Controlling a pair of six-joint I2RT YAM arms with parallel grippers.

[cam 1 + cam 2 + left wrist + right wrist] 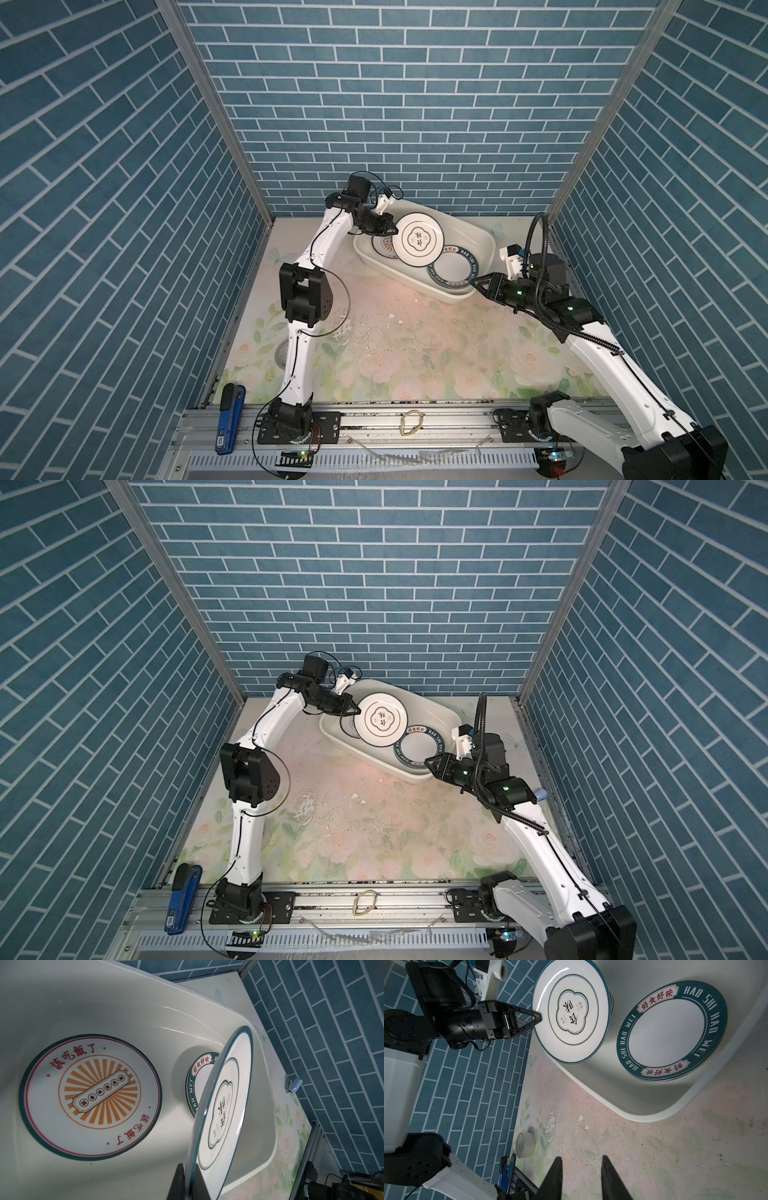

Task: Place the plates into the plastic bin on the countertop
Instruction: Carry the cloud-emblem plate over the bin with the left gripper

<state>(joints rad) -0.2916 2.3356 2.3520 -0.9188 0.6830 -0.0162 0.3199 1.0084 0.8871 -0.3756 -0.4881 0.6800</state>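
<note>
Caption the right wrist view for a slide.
Left pincer holds a quatrefoil plate by its rim over the plastic bin beside stacked green-rimmed plates; right pincer hovers open above countertop.

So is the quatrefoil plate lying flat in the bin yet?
No, it is tilted. The left hand grips the quatrefoil plate by its rim, holding it at a slant over the sunburst plate in the bin.

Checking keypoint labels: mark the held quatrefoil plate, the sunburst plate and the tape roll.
quatrefoil plate (419,240): in a top view, on its centre emblem.
sunburst plate (99,1092): left wrist view, on the label across its orange rays.
tape roll (528,1146): right wrist view, on its translucent side wall.
</note>
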